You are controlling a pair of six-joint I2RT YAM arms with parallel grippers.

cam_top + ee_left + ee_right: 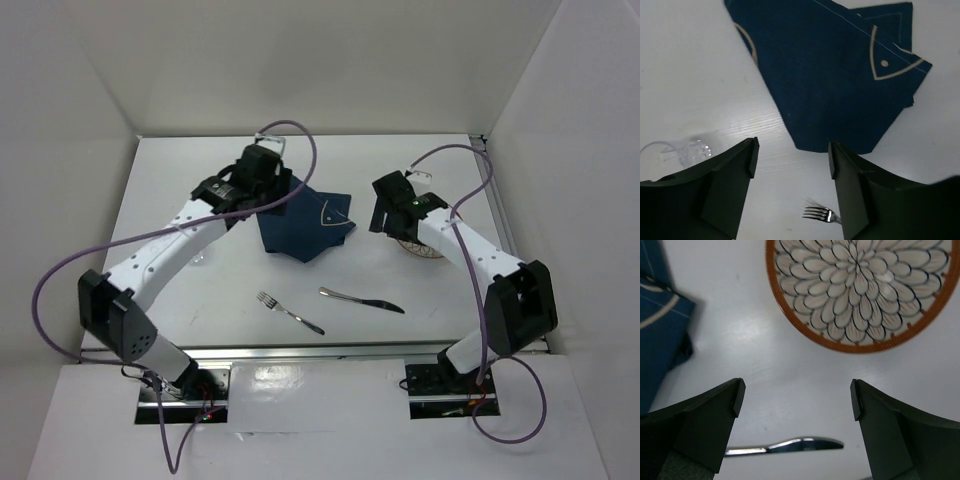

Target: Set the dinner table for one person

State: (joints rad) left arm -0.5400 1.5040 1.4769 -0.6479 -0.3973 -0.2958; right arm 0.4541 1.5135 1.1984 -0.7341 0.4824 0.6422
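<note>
Dinner table point(430, 320) pictured beneath both arms, with navy placemat point(300, 225) lying folded and skewed near its middle. Clear glass point(690, 152), blurred, seen left of placemat. Left gripper point(793, 156) poised over placemat's near edge, jaws wide apart, nothing held. Fork point(290, 312) and knife point(362, 300) laid between placemat and arm bases. Right gripper point(797, 400) spread fully, empty, right of placemat, near patterned plate point(860, 290). Placemat judged first to be handled: one corner best pinched, cloth drawn flat and squared before plate is set.
</note>
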